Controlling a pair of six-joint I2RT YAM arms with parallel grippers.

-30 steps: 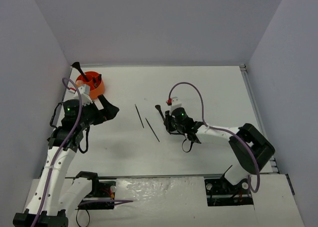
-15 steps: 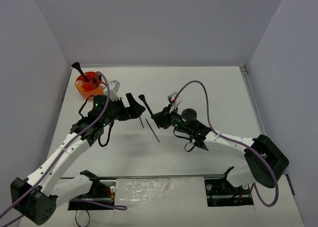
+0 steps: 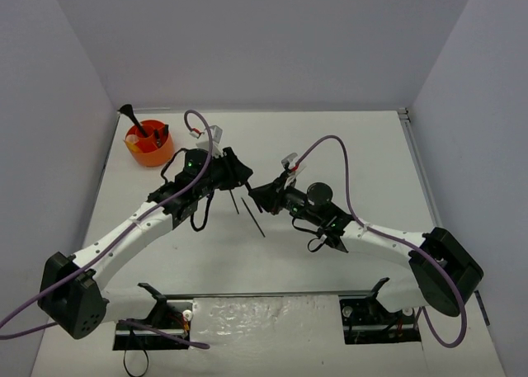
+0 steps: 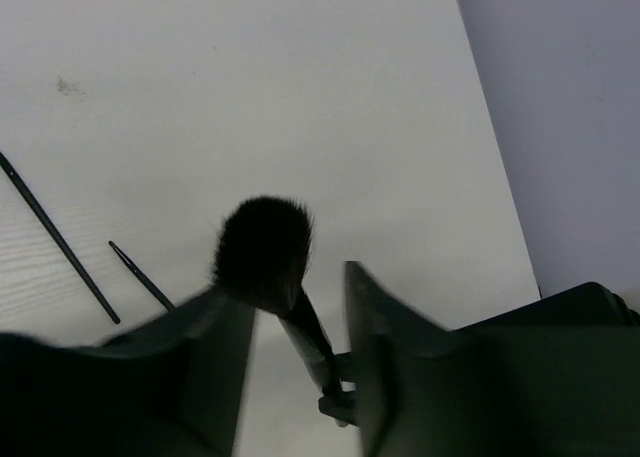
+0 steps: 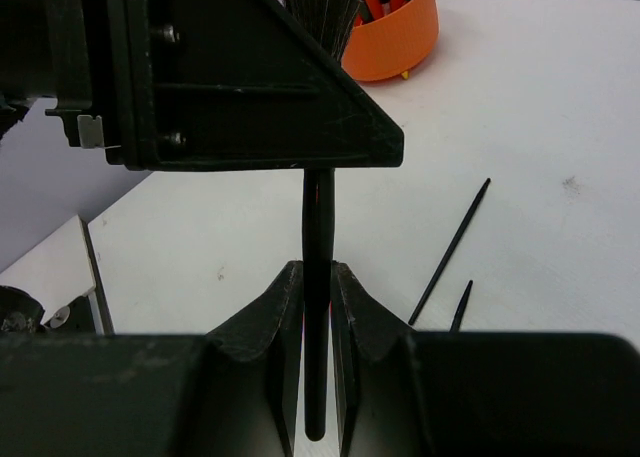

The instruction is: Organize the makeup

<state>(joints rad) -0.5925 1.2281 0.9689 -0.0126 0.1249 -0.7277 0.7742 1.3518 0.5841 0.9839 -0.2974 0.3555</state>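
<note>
My right gripper [image 5: 317, 269] is shut on the handle of a black makeup brush [image 5: 317, 227] and holds it above the table's middle [image 3: 261, 195]. The bristle head [image 4: 262, 252] points toward the left arm. My left gripper [image 4: 300, 287] straddles the brush just below the head. Its blurred jaws show a gap on each side of the handle. Seen from above, the left gripper [image 3: 235, 169] meets the right one over the table. Two thin black pencils [image 3: 253, 216] [image 4: 60, 242] lie on the table below.
The orange round holder [image 3: 149, 144] [image 5: 395, 27] stands at the back left with a black brush and other items upright in it. Grey walls close off the white table on three sides.
The left arm swung right from beside the holder to the brush. The right arm lifted the brush off the table and carried it left. The left jaws have narrowed around it.
</note>
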